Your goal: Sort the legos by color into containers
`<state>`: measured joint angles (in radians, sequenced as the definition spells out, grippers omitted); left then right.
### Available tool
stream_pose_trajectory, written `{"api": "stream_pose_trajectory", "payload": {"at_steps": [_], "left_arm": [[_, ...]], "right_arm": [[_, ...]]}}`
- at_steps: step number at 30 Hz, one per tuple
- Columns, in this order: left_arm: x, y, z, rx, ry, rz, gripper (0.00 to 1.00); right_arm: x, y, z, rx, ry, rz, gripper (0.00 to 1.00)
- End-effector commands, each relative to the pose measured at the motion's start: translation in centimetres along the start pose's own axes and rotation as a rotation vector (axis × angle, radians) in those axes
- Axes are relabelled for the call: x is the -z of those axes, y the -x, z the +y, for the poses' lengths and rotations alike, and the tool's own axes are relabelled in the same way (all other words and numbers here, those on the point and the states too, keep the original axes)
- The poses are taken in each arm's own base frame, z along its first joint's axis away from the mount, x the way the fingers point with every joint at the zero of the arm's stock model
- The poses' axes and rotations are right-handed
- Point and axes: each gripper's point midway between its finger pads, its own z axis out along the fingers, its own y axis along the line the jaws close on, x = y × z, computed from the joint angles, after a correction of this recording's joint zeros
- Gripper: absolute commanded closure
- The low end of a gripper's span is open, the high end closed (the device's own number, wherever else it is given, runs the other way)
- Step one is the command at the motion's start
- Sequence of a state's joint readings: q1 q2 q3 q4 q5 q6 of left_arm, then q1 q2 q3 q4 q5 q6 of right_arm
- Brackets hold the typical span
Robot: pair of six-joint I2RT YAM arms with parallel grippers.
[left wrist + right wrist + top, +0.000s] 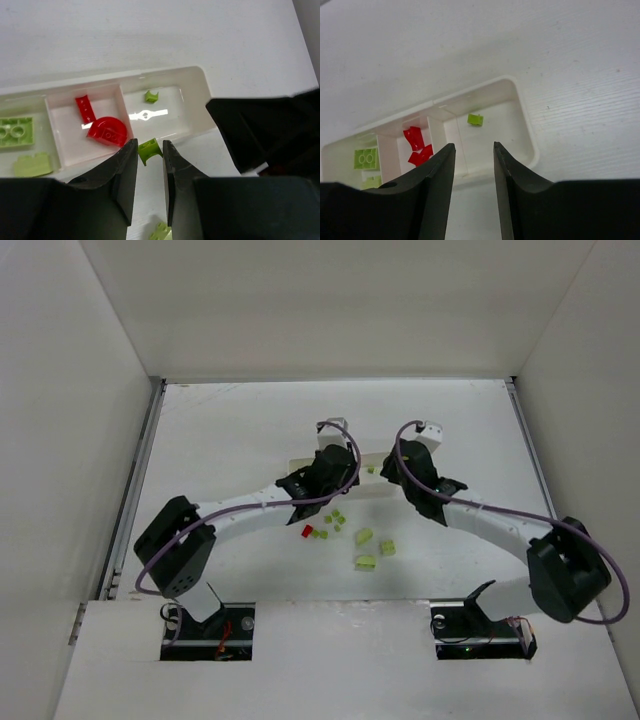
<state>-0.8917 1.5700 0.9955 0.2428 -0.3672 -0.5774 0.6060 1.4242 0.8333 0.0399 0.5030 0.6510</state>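
Several loose legos [365, 537] on table [230, 440], 6 o'clock of tray [199, 82]; arms [250, 510] cover most of it from above. Right gripper [474, 148] released, empty, facing end compartment [505, 125] holding one green bit [475, 119]. Left gripper [149, 146] grasping green lego [148, 152] at tray's near rim. Tray long axis 9-to-3; reds [102, 129] in middle, greens [15, 131] at 9 o'clock end.

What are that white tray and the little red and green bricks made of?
Tray: looks like thin glossy plastic; a light glares off its floor and its corners are moulded round. Red bricks and green bricks: probably hard moulded plastic, given the even bright colour, the studs and a slight sheen.
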Motion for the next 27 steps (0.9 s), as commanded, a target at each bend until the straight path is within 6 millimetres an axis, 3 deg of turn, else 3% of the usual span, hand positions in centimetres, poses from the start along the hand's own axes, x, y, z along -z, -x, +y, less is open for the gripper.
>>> {"api": "stream_pose_trajectory", "payload": {"at_steps": [1, 6, 11, 15, 17, 20, 24, 27], "left_arm": [[-1.3, 1.7, -3.1, -0.023, -0.068, -0.029, 0.83], [-4.3, 0.5, -4.4, -0.047, -0.072, 0.007, 0.81], [-6.6, -0.3, -5.7, -0.065, -0.081, 0.022, 0.79], [-7.0, 0.5, -6.5, -0.068, -0.097, 0.015, 0.63], [-6.8, 1.4, -6.7, -0.064, -0.102, 0.001, 0.55], [-5.9, 2.6, -6.2, -0.053, -0.1, -0.019, 0.51], [-3.3, 3.3, -3.4, -0.032, -0.07, -0.033, 0.6], [-0.5, 2.7, -0.1, -0.002, -0.021, -0.036, 0.68]], "right_arm": [[2.0, 2.5, -1.3, -0.08, 0.004, -0.1, 0.59], [4.0, 1.5, -5.5, -0.109, -0.06, -0.114, 0.59], [5.3, 0.9, -7.0, -0.117, -0.052, -0.123, 0.59], [5.8, 0.3, -6.8, -0.12, -0.022, -0.119, 0.59], [6.2, -0.3, -5.7, -0.097, 0.019, -0.103, 0.59], [6.8, -1.2, -3.5, -0.038, 0.096, -0.085, 0.59], [8.2, -3.7, 1.0, 0.059, 0.243, -0.024, 0.68], [9.3, -7.0, 4.6, 0.116, 0.359, 0.072, 0.77]]}}
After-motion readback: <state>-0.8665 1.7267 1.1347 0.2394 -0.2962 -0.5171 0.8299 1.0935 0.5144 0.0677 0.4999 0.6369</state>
